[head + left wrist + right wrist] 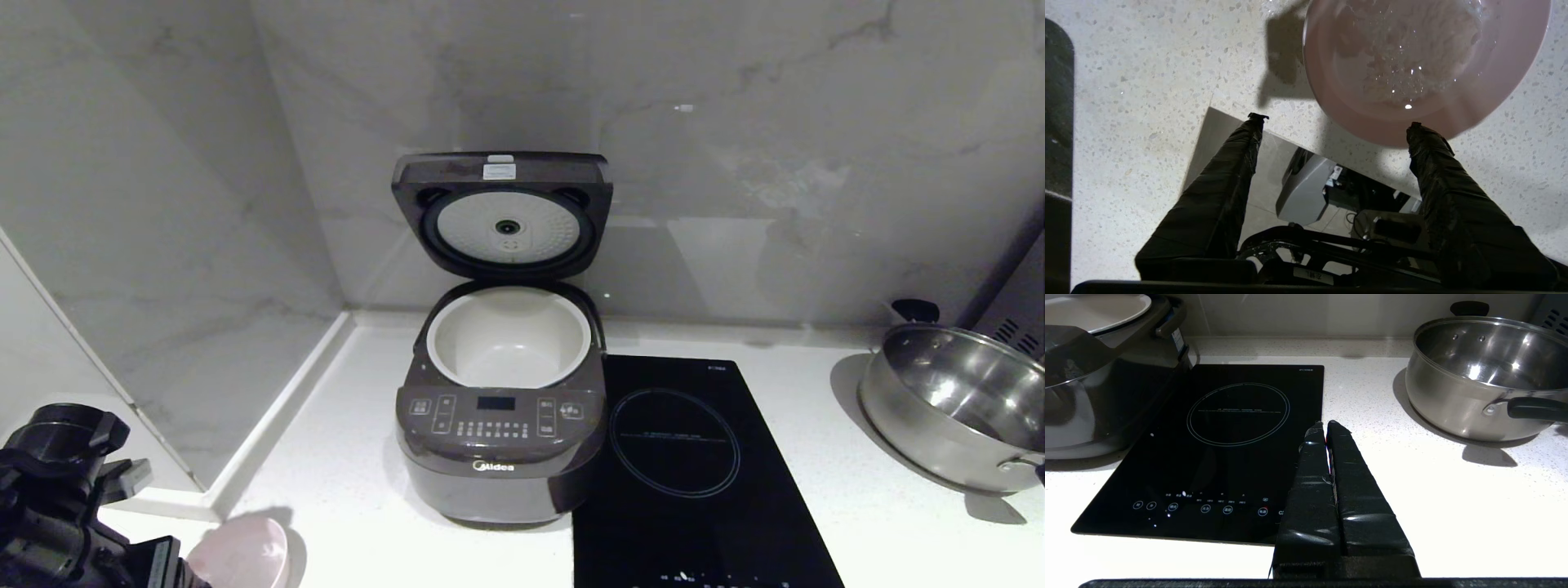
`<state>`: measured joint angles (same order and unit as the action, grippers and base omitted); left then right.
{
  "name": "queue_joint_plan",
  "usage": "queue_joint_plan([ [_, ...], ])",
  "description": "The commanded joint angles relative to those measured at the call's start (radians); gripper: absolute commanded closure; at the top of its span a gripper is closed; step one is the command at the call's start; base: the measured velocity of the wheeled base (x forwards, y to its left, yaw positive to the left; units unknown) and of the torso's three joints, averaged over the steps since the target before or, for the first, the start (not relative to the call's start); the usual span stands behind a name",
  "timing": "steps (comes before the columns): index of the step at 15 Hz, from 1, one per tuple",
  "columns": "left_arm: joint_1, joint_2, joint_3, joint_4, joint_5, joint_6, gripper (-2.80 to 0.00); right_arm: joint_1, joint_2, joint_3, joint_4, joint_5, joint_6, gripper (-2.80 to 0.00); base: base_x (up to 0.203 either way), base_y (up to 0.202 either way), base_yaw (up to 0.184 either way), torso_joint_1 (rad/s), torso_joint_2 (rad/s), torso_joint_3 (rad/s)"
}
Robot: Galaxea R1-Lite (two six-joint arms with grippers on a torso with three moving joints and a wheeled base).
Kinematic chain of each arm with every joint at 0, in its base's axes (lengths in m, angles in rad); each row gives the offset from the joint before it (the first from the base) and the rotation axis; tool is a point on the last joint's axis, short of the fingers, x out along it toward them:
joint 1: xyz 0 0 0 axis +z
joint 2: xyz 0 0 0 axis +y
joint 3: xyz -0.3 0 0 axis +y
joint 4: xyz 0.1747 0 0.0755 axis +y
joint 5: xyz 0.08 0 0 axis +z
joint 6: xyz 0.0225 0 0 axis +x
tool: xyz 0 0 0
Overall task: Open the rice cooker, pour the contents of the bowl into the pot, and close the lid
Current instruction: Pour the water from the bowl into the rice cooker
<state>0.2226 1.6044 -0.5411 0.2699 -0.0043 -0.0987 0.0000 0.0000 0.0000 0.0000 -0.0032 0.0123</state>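
Pink and small, the bowl sits on the white worktop near its front edge, left of the cooker; we see whitish contents inside it. Our left pincer hangs just beside the bowl, fingers spread wide, pinching nothing. The lid stands upright, baring the cream pot. Our right pincer is pressed together over the edge of the black hob, with a steel pan beyond.
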Motion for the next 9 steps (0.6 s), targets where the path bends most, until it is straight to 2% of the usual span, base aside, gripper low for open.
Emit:
queue_joint_plan([
  [1, 0.005, 0.077, -0.004, -0.030, 0.001, -0.007, -2.80, 0.000, 0.000, 0.000, 0.000, 0.000, 0.000, 0.00, 0.000, 0.000, 0.000, 0.000, 0.00, 0.000],
  [4, 0.007, 0.170, -0.009, -0.142, 0.007, -0.047, -2.80, 0.002, 0.000, 0.000, 0.000, 0.000, 0.000, 0.00, 0.000, 0.000, 0.000, 0.000, 0.00, 0.000],
  [9, 0.046, 0.178, -0.037, -0.141, 0.012, -0.035, -2.80, 0.000, 0.000, 0.000, 0.000, 0.000, 0.000, 0.00, 0.000, 0.000, 0.000, 0.000, 0.00, 0.000],
])
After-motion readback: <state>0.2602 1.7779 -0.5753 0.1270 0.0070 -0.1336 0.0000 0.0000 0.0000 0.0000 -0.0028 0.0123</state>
